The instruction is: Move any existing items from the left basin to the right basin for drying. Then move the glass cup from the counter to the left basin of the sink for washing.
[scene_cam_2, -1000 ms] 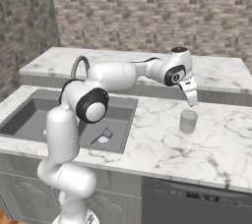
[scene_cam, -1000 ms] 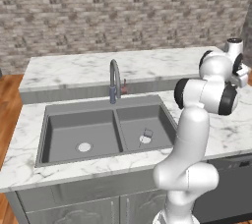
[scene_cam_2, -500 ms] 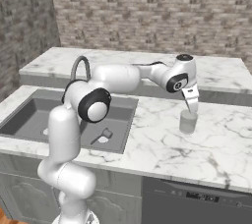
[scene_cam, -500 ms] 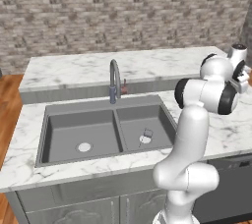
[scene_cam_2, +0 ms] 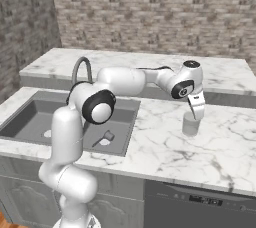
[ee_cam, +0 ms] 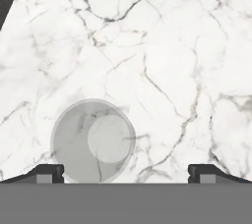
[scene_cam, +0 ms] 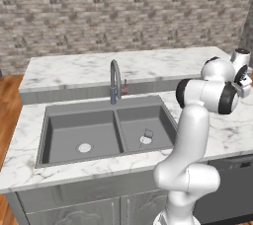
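Observation:
The glass cup stands upright on the marble counter to the right of the sink. My gripper hangs open just above its rim, fingers pointing down. Looking down in the hand view, the glass cup lies between the two fingertips, close to the left one and off centre of the gripper. The left basin shows just its drain. A small grey item lies in the right basin, also seen as the small grey item from the other side.
The curved faucet stands behind the divider between the basins. A raised marble ledge runs behind the counter, below the brick wall. The arm's forearm stretches across the sink's right side towards the cup. A dark dishwasher front sits below the counter.
The open gripper has come down over the glass cup and shifted slightly right. The cup and the item in the right basin have not moved.

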Robot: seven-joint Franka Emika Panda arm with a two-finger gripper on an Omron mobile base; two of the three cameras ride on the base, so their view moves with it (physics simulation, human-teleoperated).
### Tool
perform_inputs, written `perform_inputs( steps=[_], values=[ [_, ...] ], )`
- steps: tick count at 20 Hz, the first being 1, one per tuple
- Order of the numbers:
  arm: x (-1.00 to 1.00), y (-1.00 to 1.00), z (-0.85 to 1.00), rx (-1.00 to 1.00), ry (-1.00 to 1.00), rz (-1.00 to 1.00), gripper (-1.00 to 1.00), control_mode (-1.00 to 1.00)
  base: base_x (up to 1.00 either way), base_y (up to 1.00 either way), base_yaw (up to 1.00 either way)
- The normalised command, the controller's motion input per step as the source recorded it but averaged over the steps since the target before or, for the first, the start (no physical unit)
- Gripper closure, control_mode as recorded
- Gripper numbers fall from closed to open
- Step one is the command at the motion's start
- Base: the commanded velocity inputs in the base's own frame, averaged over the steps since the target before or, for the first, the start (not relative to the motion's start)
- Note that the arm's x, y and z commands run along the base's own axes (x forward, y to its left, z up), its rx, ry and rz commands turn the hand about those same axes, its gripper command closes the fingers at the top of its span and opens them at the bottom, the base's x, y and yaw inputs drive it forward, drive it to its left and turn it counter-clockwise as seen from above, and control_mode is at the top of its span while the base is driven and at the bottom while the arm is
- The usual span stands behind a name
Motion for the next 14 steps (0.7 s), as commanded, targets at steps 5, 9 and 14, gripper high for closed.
perform_inputs(
  steps=[5, 9, 14],
  values=[
    [0.0, 0.0, -0.24, 0.0, 0.0, 0.0, -1.0, -1.0, 0.0, 0.0, 0.0],
    [0.0, 0.0, -0.14, 0.0, 0.0, 0.0, -1.0, -1.0, 0.0, 0.0, 0.0],
    [-0.09, 0.0, -0.13, 0.0, 0.0, 0.0, -1.0, -1.0, 0.0, 0.0, 0.0]
  ],
)
